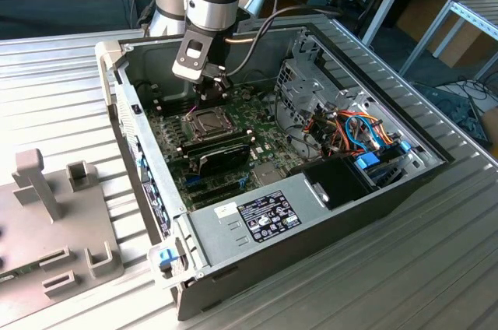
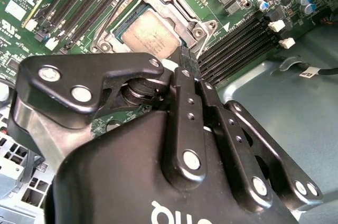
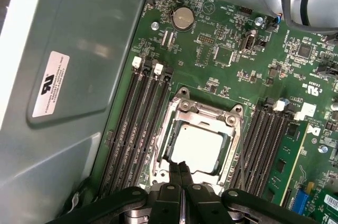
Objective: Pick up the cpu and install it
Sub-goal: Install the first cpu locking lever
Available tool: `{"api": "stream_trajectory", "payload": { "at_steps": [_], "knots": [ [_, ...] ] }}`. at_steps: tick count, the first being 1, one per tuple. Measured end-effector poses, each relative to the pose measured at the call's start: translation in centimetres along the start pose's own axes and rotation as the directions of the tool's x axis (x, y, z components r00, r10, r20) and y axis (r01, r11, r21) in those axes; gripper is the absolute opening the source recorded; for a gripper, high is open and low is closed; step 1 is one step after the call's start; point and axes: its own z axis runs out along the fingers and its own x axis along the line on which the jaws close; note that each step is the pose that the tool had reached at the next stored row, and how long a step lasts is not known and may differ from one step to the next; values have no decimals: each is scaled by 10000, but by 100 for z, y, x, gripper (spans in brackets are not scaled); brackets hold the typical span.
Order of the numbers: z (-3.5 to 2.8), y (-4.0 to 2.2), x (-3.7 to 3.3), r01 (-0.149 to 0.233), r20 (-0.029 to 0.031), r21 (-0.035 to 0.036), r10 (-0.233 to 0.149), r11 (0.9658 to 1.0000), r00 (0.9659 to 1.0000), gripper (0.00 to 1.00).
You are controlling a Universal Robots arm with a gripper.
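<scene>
Your claw is down inside the open computer case, fingers pressed together with nothing pinched between them. In the first wrist view the joined tips sit right at one edge of the cpu, touching it or just shy of it; I can't tell which. The cpu lies flat in the socket, its dull silver top facing up, with the metal socket frame around it. In the second wrist view the claw is at one corner of the cpu. Long black memory slots run along both sides of the socket, and a round coin cell sits farther along the green board. In the exterior view your arm comes straight down over the motherboard, claw just above the socket, and the case rests on the ribbed metal surface with a grey fixture at the exterior view's left.
</scene>
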Motion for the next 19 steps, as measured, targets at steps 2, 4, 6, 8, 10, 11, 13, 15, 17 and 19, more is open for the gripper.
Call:
{"api": "stream_trajectory", "payload": {
  "at_steps": [2,4,6,8,10,11,13,15,17,19],
  "knots": [
    [0,0,0,9,0,0,-9,10000,10000,11],
    [0,0,0,15,0,0,-15,10000,10000,11],
    [0,0,0,25,0,0,-25,10000,10000,11],
    [0,0,0,30,0,-1,-30,10000,10000,11],
    [0,0,0,35,-1,0,-35,10000,10000,11],
    [0,0,0,41,0,-1,-41,10000,10000,11],
    [0,0,0,73,-1,-1,-73,10000,10000,11],
    [0,0,0,176,-2,0,-176,9998,9998,11],
    [1,0,0,329,-4,1,-329,9995,9995,11],
    [1,0,0,518,-6,2,-518,9987,9987,11]
  ]
}}
